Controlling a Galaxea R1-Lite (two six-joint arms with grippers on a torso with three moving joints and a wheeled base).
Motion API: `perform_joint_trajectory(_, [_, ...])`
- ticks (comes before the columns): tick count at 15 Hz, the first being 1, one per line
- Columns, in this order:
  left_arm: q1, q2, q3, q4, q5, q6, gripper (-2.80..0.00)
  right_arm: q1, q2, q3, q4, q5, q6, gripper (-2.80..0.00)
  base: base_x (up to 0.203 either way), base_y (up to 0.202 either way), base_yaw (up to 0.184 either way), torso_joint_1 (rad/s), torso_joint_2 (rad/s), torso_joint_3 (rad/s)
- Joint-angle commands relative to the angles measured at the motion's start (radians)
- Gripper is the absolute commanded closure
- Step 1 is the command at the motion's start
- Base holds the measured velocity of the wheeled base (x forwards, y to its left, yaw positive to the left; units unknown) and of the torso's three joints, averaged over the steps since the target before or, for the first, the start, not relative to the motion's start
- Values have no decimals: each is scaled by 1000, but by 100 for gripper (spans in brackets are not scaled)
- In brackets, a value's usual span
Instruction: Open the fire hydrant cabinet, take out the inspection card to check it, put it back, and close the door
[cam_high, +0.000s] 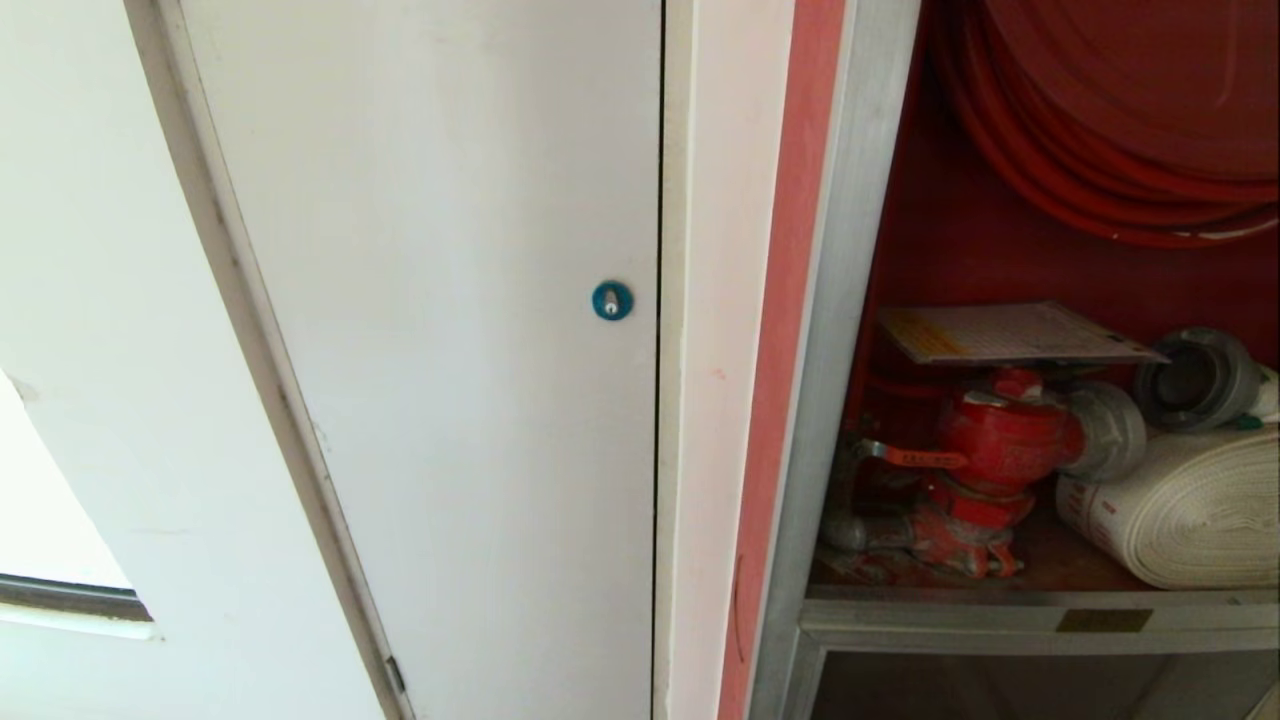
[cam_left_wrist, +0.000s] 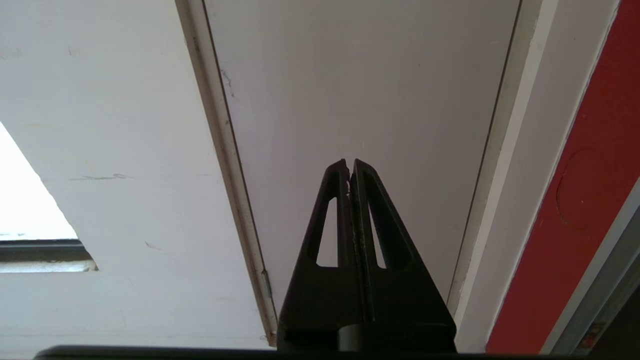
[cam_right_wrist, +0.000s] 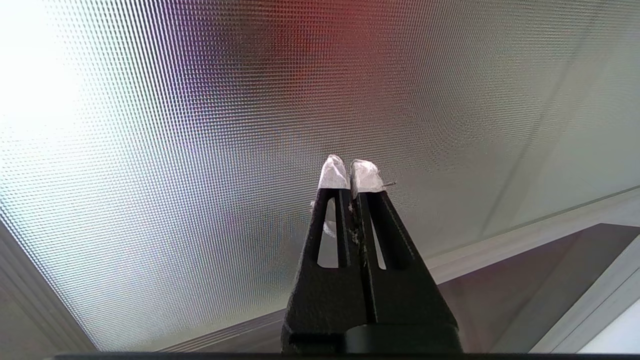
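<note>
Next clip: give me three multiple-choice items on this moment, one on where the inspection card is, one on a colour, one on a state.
1. Where does the inspection card lie?
A. flat on top of the red valve
B. on the white door
C. in a gripper

2. What colour is the round lock on the white door?
A. red
B. blue
C. yellow

3. How do the fingers of the right gripper stand?
A. wide open
B. shut on the card
C. shut, holding nothing

Answers:
1 A: the head view shows the sheet resting level on the valve inside the fire hydrant cabinet.
2 B: the lock shows blue against the white panel.
3 C: the right wrist view shows the wrapped tips together and bare, before patterned glass.
</note>
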Motion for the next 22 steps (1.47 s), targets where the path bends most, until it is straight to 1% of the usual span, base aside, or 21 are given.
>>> perform_joint_trajectory(1, [0,1,28,-1,0,1,0,0,1,0,0,1,0,0,0,0,0,0,0,0])
perform_joint_trajectory(8, [0,1,28,-2,0,1,0,0,1,0,0,0,0,0,-7,0,0,1,0,-1])
perform_joint_trajectory(22, [1,1,28,-1,0,1,0,0,1,0,0,0,-1,0,-192,0,1,0,2,2])
